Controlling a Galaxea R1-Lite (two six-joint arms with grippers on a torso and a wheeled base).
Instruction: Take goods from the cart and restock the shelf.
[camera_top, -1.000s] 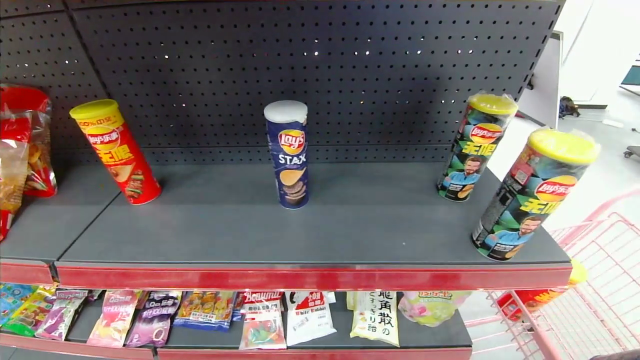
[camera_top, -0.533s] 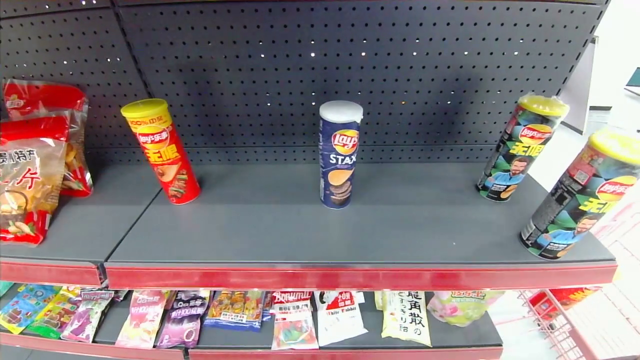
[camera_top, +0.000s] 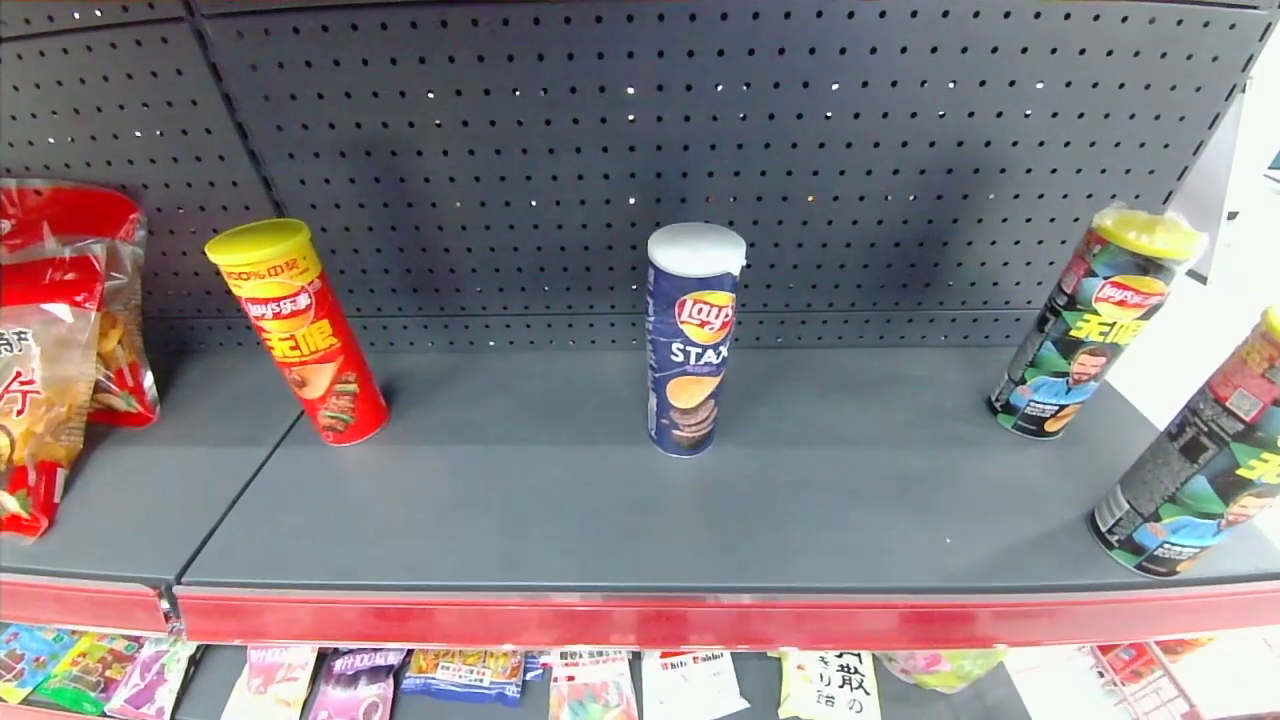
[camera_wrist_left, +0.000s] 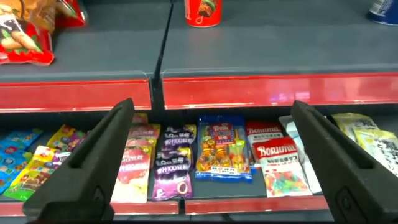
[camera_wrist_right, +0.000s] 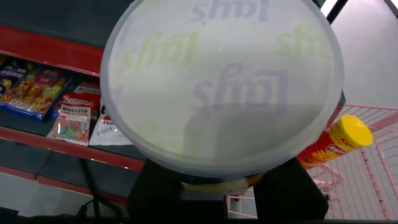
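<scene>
The upper shelf (camera_top: 560, 520) carries a tilted red chips can (camera_top: 296, 335) at the left, a blue chips can (camera_top: 693, 340) upright in the middle, and two green chips cans (camera_top: 1095, 320) (camera_top: 1200, 470) at the right. My right gripper (camera_wrist_right: 221, 190) is shut on another chips can, whose clear lid (camera_wrist_right: 224, 87) sits right before the wrist camera; dark fingers (camera_wrist_right: 155, 193) press its sides. My left gripper (camera_wrist_left: 214, 162) hangs open with nothing in it, in front of the lower shelf, below the red can (camera_wrist_left: 202, 11).
Snack bags (camera_top: 50, 340) stand at the upper shelf's left end. Several flat candy bags (camera_wrist_left: 221, 149) line the lower shelf. A pink wire cart (camera_wrist_right: 373, 180) stands to the right, holding a red can with a yellow lid (camera_wrist_right: 339, 140). Bare shelf lies between the cans.
The head camera has moved, so the whole shelf has shifted right and then down in the picture. The cans on the shelf keep their places.
</scene>
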